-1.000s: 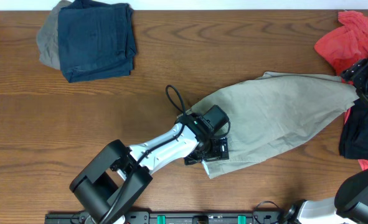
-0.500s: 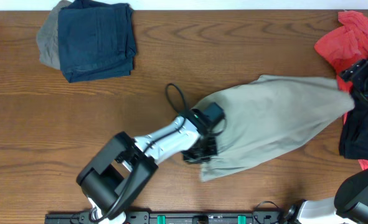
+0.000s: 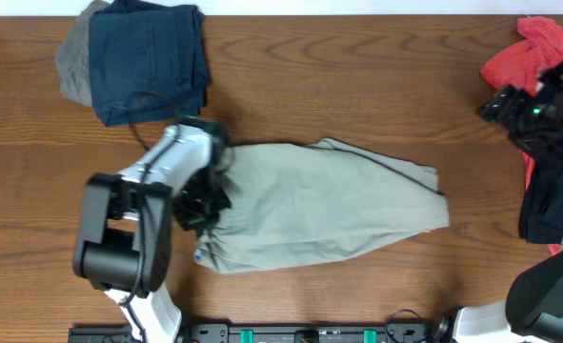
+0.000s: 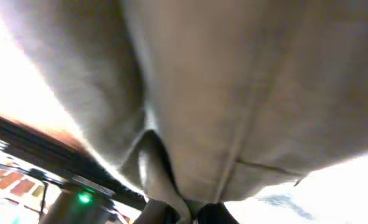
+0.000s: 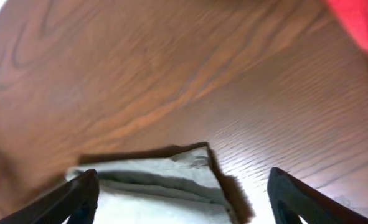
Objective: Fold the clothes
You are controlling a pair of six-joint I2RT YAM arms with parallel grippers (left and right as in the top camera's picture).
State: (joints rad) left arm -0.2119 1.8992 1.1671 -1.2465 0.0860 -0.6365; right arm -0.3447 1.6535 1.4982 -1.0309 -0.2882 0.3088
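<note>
The shorts (image 3: 329, 205) are lying across mid-frame on the table (image 3: 357, 86). The left end effector (image 3: 203, 203) is grasping their left end, while the right end effector (image 3: 500, 107) is hovering released at upper right, well apart.

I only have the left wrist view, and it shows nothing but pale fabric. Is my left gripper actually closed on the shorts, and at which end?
Observer: Yes. Overhead, the left gripper is shut on the left end of the khaki shorts, gathering it.
Operator: And the other arm?
Observer: The right gripper is open and empty near the red shirt, apart from the shorts' right end.
Operator: Anything else on my side?
Observer: A folded navy garment lies beyond the arm at the table's far-left corner, not touching the shorts.
</note>
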